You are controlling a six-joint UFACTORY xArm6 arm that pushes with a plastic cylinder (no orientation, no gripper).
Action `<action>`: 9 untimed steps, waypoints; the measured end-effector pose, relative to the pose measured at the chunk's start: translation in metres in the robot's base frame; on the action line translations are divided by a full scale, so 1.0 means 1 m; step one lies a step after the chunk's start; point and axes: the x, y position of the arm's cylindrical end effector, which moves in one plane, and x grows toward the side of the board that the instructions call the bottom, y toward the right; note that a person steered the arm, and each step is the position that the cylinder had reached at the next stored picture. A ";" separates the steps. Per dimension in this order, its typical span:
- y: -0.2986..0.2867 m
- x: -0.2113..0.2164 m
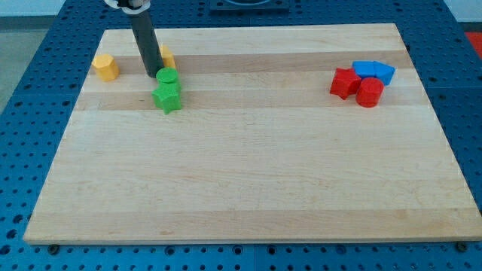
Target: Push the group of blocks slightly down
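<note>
My tip point(152, 74) rests on the board at the upper left, just above and left of a green cylinder point(166, 77). A green star-shaped block point(167, 97) sits right below the cylinder, touching it. An orange block point(165, 56) is partly hidden behind the rod, at the tip's upper right. A yellow-orange hexagonal block point(106, 67) stands alone to the left. At the upper right a group sits together: a red star-like block point(345, 83), a red cylinder point(369, 92) and two blue blocks point(373, 71).
The wooden board point(248, 188) lies on a blue perforated table point(30, 113). The board's edges are near the blocks at the top.
</note>
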 end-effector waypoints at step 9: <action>0.437 -0.063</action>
